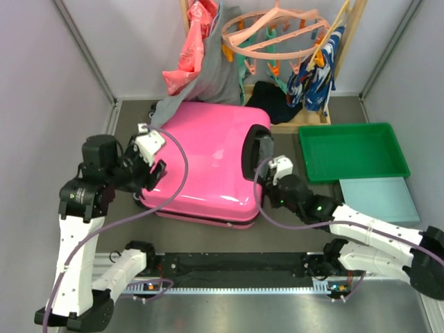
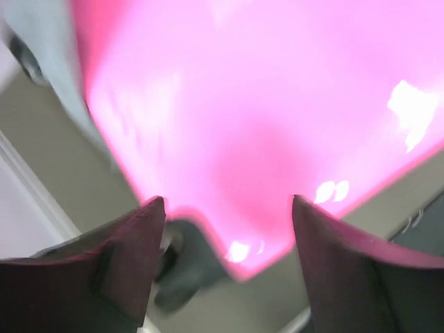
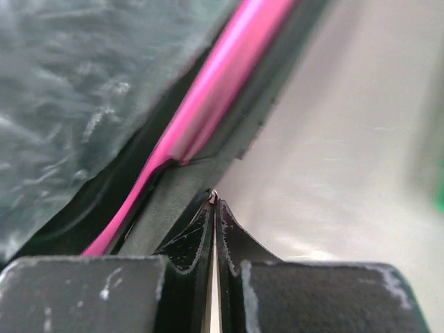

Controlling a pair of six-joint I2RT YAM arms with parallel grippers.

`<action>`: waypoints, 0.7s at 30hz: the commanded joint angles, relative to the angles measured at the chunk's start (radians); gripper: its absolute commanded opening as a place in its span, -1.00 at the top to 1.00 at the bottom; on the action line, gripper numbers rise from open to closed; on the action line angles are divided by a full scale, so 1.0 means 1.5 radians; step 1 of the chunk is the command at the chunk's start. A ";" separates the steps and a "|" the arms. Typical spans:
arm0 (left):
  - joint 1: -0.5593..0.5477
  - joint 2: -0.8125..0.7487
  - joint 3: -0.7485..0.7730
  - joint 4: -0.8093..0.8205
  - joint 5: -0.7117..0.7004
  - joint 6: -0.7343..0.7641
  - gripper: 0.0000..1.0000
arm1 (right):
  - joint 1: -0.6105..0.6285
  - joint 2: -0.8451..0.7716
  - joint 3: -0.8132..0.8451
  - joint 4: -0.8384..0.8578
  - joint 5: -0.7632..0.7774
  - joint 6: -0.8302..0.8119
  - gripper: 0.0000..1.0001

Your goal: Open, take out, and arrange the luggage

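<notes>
Item: hot-pink hard-shell suitcase (image 1: 208, 163), lying flat at mid-table, lid down; green tray (image 1: 350, 154) off to its right

Left gripper (image 2: 227, 208): jaws spread, framing the suitcase's near left corner, clamping nothing

Right gripper (image 3: 214, 200): fingers pressed together, tips at the black zipper trim (image 3: 232, 132) on the right edge; whether a zipper pull is pinched cannot be told

Step, as judged: opening, shell not yet parted

Next move likely calls for drawing the zip along the seam while the left arm steadies the corner
</notes>
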 commanded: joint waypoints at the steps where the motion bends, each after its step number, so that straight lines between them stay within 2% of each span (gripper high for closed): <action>1: -0.003 0.035 0.079 0.104 0.122 -0.158 -0.22 | 0.152 0.045 0.070 0.123 -0.030 0.069 1.00; 7: -0.022 0.084 0.080 0.103 0.169 -0.201 -0.15 | 0.249 0.191 0.151 0.174 -0.034 0.110 1.00; 9: -0.048 0.089 0.068 0.104 0.155 -0.195 -0.17 | 0.258 0.236 0.177 0.203 -0.055 0.129 1.00; 10: -0.062 0.095 0.064 0.105 0.143 -0.191 -0.25 | 0.266 0.248 0.185 0.210 -0.058 0.134 1.00; 13: -0.129 0.107 0.047 0.115 0.083 -0.179 -0.36 | 0.279 0.281 0.207 0.230 -0.045 0.148 1.00; 17: -0.252 0.134 0.031 0.134 0.010 -0.173 -0.41 | 0.290 0.286 0.204 0.261 -0.029 0.185 1.00; 21: -0.305 0.164 0.009 0.143 -0.006 -0.157 -0.45 | 0.291 0.283 0.192 0.257 0.015 0.224 1.00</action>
